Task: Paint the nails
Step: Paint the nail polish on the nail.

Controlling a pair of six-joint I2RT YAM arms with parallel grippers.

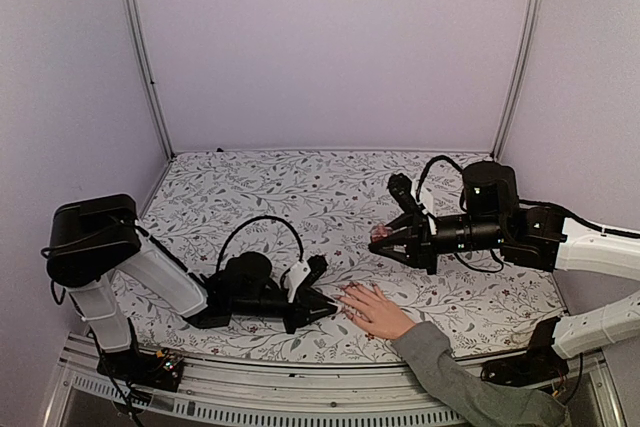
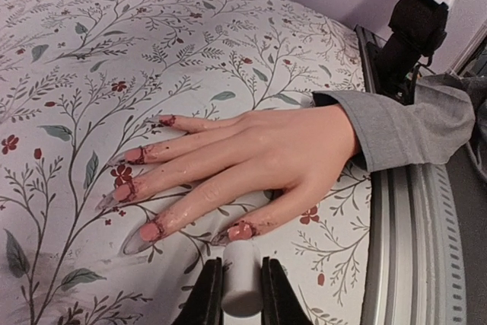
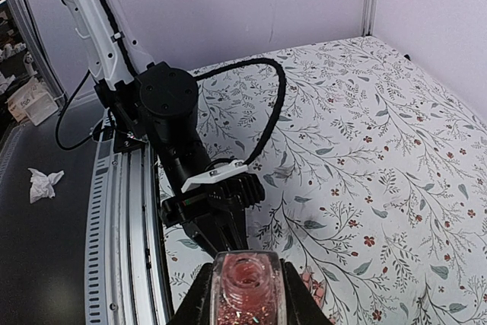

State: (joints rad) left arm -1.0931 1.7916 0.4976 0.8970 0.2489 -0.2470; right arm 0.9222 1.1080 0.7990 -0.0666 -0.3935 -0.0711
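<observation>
A light-skinned hand (image 2: 281, 150) with a grey sleeve (image 2: 403, 123) lies flat on the floral cloth, fingers spread; it also shows in the top view (image 1: 375, 309). Its nails carry pinkish-red polish, smeared around the tips; the thumb nail (image 2: 240, 231) is nearest me. My left gripper (image 2: 242, 287) is shut on a white brush cap (image 2: 243, 275), its end right at the thumb nail. My right gripper (image 3: 247, 298) is shut on an open glass bottle of pink polish (image 3: 248, 287), held above the cloth to the right in the top view (image 1: 385, 235).
The floral cloth (image 1: 300, 197) covers the table. The left arm (image 3: 183, 142) lies low near the front rail (image 3: 114, 211). A crumpled white tissue (image 3: 42, 183) lies beyond the rail. The right arm's base (image 2: 415, 28) stands behind the sleeve.
</observation>
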